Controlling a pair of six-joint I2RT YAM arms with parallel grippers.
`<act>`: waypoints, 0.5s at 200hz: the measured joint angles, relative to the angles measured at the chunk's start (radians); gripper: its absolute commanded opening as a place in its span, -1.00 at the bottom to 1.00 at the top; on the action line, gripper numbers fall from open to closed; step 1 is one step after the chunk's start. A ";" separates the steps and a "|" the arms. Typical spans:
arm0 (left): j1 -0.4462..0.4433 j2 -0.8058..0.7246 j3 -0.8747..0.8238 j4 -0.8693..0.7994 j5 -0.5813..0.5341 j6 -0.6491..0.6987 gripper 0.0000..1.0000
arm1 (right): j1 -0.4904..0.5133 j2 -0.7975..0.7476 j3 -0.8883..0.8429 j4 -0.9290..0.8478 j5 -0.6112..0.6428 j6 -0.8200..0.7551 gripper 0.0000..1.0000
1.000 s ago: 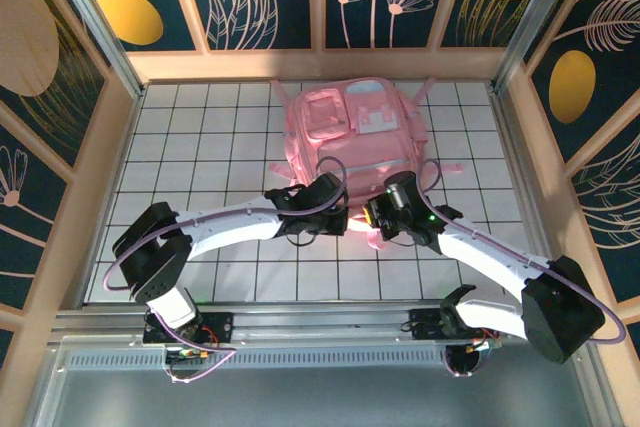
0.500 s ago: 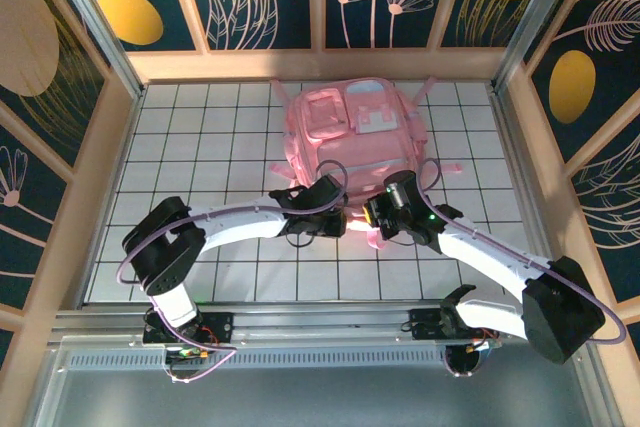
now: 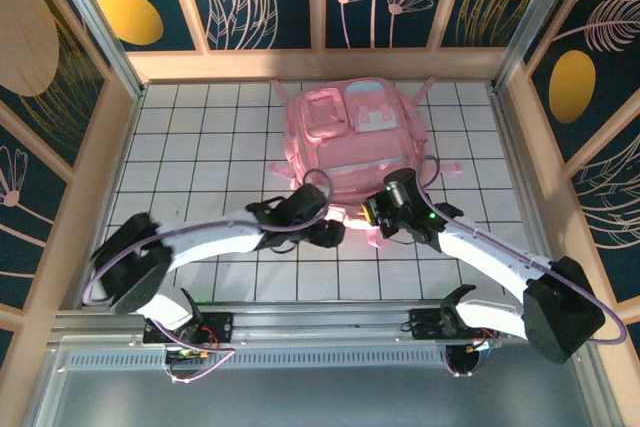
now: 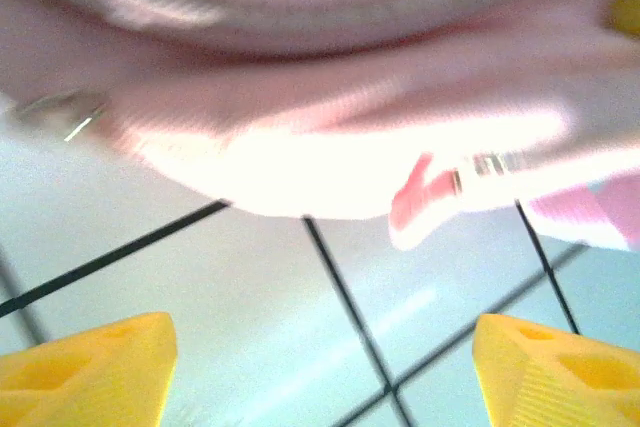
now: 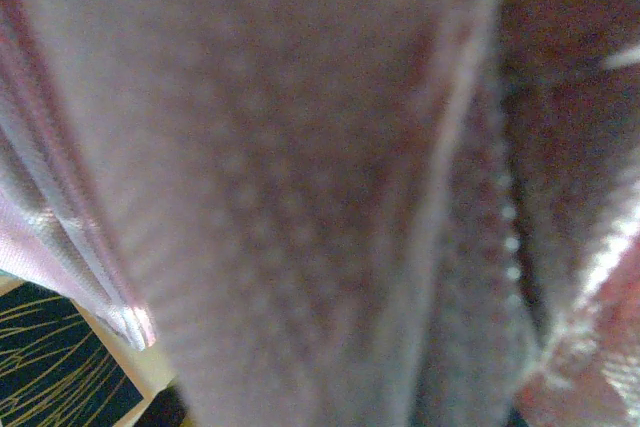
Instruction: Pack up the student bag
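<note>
The student bag point(image 3: 350, 132), a big pink backpack with pale patches, lies flat at the back middle of the tiled table. My left gripper point(image 3: 335, 232) sits just off its near edge. In the left wrist view this gripper point(image 4: 320, 347) is open, its yellow fingertips point(image 4: 100, 372) wide apart over bare tile, and the bag's edge point(image 4: 300, 67) with a pink tab point(image 4: 425, 202) lies beyond them. My right gripper point(image 3: 372, 215) is at the bag's near edge, shut on its fabric. Pink cloth of the bag point(image 5: 300, 197) presses against the right wrist camera and hides the fingers.
The white gridded table point(image 3: 200, 137) is fenced by wooden rails point(image 3: 320, 65) and patterned wall panels. Pink straps point(image 3: 445, 169) trail from the bag's right side. Bare tiles lie left and right of the bag.
My left gripper has opened and drawn back from the bag's near edge toward the near left, its arm stretching lower. The right gripper has stayed where it was.
</note>
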 measured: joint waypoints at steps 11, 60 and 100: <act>0.001 -0.100 -0.056 0.028 -0.016 0.026 0.73 | -0.002 -0.001 0.000 -0.001 -0.003 -0.005 -1.00; 0.004 -0.315 -0.232 0.277 -0.060 0.108 0.45 | -0.008 -0.009 0.034 -0.029 -0.013 -0.039 -1.00; 0.004 -0.306 -0.344 0.459 -0.055 0.176 0.29 | -0.008 -0.014 0.064 -0.049 -0.014 -0.046 -1.00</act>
